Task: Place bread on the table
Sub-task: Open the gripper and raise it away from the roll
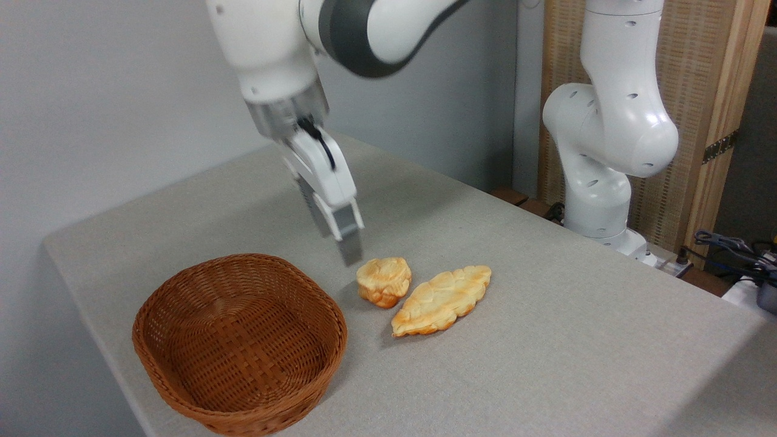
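1. The tool [350, 252] is hanging above the desk [576, 340], just left of and a little above the bun [383, 280], and it is touching nothing. It is showing edge-on here, with both grey fingers in view, so I can tell that its jaws are standing apart; nothing is showing between them.

2. The bun is lying on the grey cloth of the desk, between the wicker basket [240, 346] on the near left and the braided pastry [442, 300] on the right. It is sitting clear of the basket rim and just beside the pastry's left end; whether the two are touching I cannot tell.

3. It is looking small, round and lumpy, pale gold on top and toasted orange-brown along its lower near edge.

4. Judging by its size and puffed shape, it is probably handling as a light thing. It may be giving under a hard squeeze, or it may be a stiff imitation; the view is not settling that.

5. The matt, bumpy crust is likely offering fair grip, not a slippery one.

6. If it needs taking up again, the best hold is looking like the widest middle of the bun, fingers coming from above on opposite sides, away from the pastry side.

7. With the bun resting on the desk, the task is appearing done.
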You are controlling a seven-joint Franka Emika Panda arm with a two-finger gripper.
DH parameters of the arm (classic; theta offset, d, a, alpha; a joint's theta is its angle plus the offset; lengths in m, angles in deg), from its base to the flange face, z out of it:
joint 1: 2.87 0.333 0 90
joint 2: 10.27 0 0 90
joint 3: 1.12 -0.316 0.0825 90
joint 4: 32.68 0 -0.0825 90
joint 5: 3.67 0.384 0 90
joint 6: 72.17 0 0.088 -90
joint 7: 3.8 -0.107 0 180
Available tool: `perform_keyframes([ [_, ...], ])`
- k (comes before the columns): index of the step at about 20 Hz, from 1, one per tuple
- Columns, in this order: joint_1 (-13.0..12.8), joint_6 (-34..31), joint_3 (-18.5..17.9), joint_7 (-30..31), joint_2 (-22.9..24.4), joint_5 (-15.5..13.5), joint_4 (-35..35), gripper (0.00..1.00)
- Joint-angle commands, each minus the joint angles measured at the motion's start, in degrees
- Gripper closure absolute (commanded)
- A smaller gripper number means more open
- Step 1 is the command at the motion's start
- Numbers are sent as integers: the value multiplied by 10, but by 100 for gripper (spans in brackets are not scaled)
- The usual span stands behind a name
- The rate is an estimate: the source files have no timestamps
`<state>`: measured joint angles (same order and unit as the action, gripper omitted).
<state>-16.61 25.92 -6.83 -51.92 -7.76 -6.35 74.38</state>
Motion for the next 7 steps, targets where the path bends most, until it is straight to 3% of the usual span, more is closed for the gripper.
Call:
perform_keyframes([
  [1,2,40,-4,8,0,8,-36,0],
  [4,3,105,-25,11,0,11,-38,0],
  [7,2,123,-48,7,-9,9,-38,0],
])
